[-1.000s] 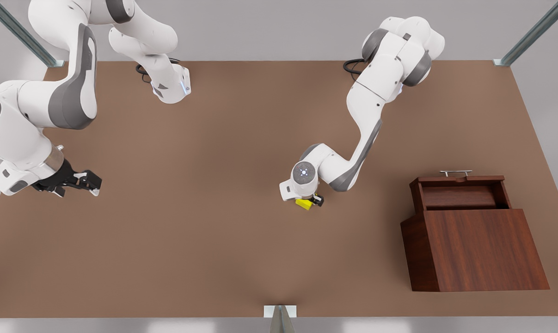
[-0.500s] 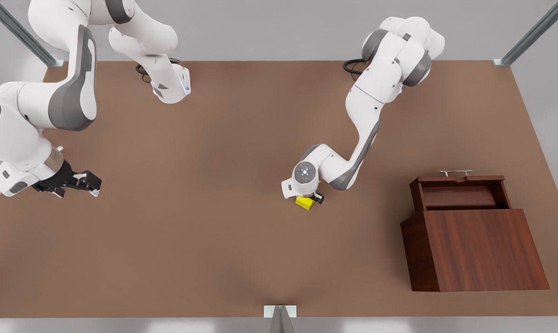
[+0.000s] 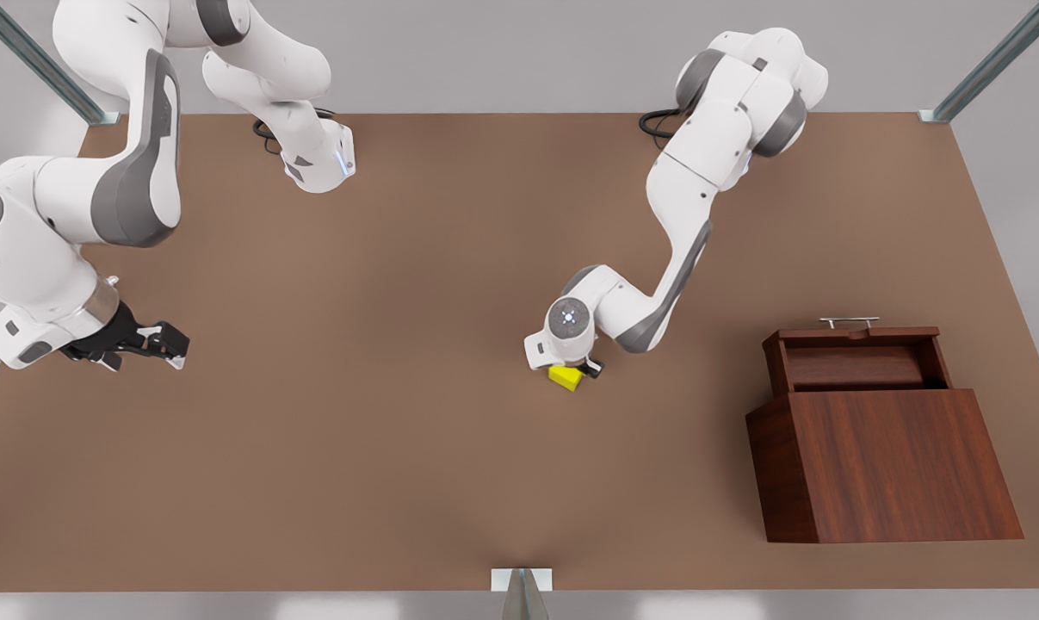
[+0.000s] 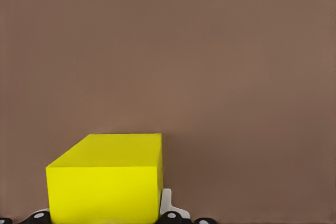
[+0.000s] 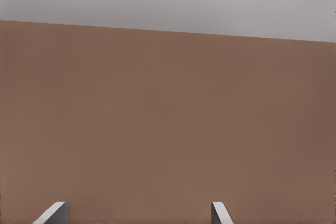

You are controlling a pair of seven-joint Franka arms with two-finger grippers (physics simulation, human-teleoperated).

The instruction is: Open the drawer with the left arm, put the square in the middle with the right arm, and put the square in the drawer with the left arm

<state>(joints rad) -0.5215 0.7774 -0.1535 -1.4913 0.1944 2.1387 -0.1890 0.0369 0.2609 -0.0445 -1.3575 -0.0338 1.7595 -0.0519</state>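
The yellow square (image 3: 564, 377) is at the middle of the brown table (image 3: 381, 448), under the wrist of the arm on the front view's right. That arm's left gripper (image 3: 573, 374) points down and is shut on it. The left wrist view has the square (image 4: 105, 182) close up, with a white finger pad (image 4: 166, 203) against its side. The drawer (image 3: 855, 362) stands pulled out of the wooden box (image 3: 893, 465), its silver handle (image 3: 849, 321) toward the back, nothing inside. My right gripper (image 3: 173, 344) waits open above the table at the front view's left.
Both arm bases (image 3: 317, 164) stand along the table's back edge. Metal frame posts (image 3: 522, 594) rise at the front edge and the back corners. Open tabletop lies between the square and the wooden box. My right gripper's fingertips (image 5: 52, 213) hang over bare table.
The left gripper and the square have shifted a little toward the back of the table. The right arm has drifted slightly. The drawer has not moved.
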